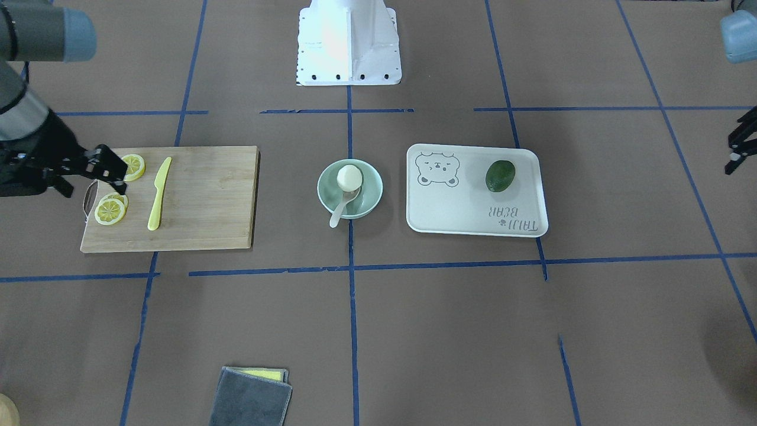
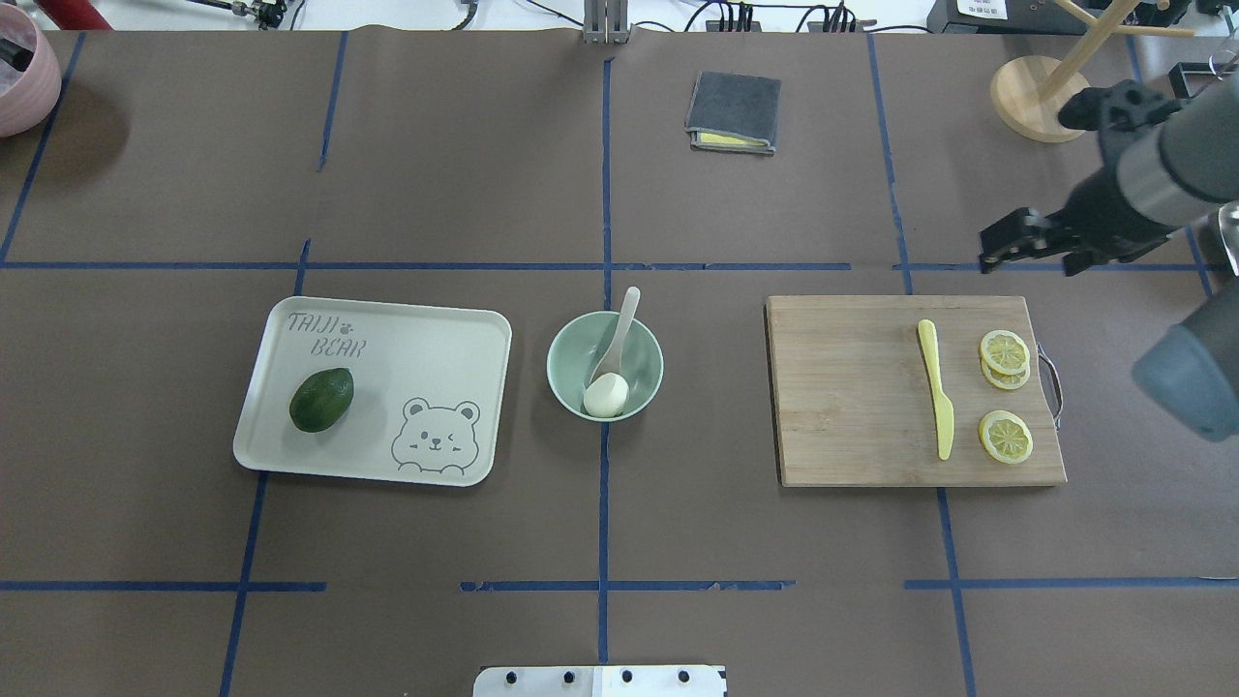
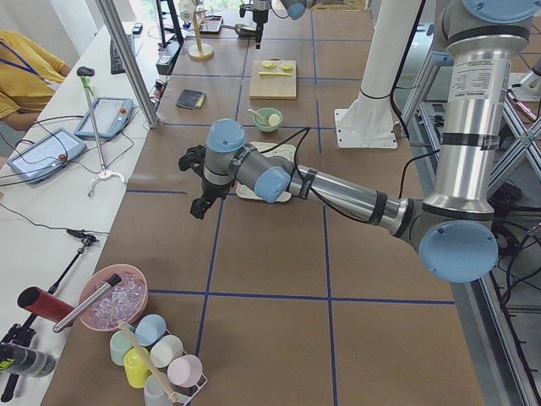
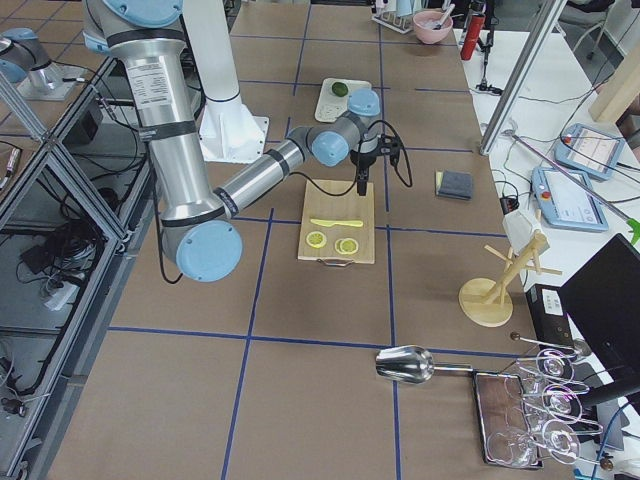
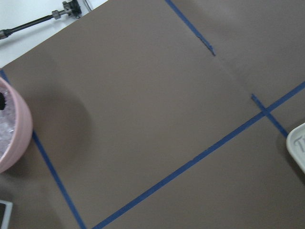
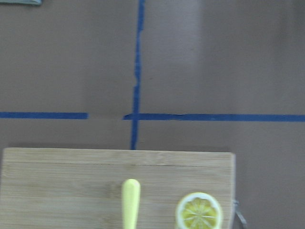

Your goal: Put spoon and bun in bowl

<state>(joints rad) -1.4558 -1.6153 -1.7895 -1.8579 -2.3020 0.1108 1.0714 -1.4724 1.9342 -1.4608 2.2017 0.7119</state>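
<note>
The pale mint-green bowl (image 1: 369, 198) (image 2: 561, 373) stands at the table's middle. The white bun (image 1: 349, 176) (image 2: 606, 395) lies inside it. The off-white spoon (image 1: 338, 214) (image 2: 622, 319) rests in the bowl with its scoop beside the bun and its handle over the rim. My right gripper (image 1: 100, 174) (image 2: 1016, 247) hangs open and empty above the far outer end of the cutting board, well away from the bowl. My left gripper (image 1: 740, 145) (image 3: 196, 183) is open and empty, out beyond the bear tray.
A white bear-printed tray (image 2: 407, 348) with a dark green avocado (image 2: 321, 399) sits on the bowl's left. A wooden cutting board (image 2: 852, 397) with a yellow knife (image 2: 937, 402) and lemon slices (image 2: 1005, 436) sits on its right. A grey cloth (image 2: 734, 111) lies farther back, and a pink bowl (image 2: 24, 82) stands at the far left corner.
</note>
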